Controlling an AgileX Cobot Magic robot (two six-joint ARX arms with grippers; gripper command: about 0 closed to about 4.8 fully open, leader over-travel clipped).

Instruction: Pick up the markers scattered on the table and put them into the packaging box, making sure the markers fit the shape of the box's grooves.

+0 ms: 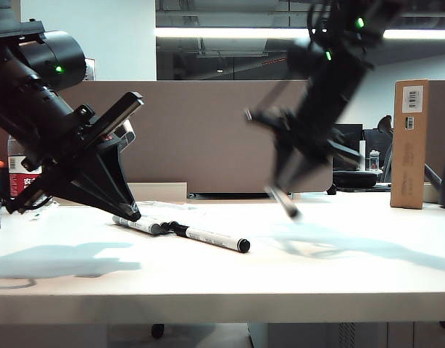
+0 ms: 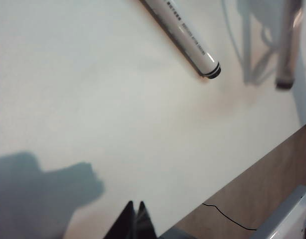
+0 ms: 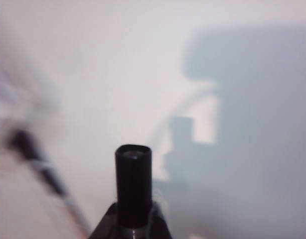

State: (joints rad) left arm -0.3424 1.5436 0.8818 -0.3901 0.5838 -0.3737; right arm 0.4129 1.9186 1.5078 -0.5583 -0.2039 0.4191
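Two markers lie on the white table (image 1: 338, 268): a white-barrelled one (image 1: 139, 225) and, touching its end, one with a black cap (image 1: 211, 238). My left gripper (image 1: 134, 213) points down just beside them; its fingertips (image 2: 135, 209) are shut together with nothing between them, and a marker (image 2: 185, 37) lies ahead of it. My right gripper (image 1: 279, 183), blurred, hangs above the table's middle, shut on a third marker (image 1: 285, 202) whose black end (image 3: 133, 184) sticks out from the jaws. I cannot make out the packaging box or its grooves in any view.
A tall brown cardboard carton (image 1: 409, 145) stands at the back right. A brown partition panel (image 1: 208, 130) runs behind the table. A bottle with a red label (image 1: 19, 174) stands at the far left. The left wrist view shows the table's edge with a thin black cable (image 2: 228, 219) beyond it.
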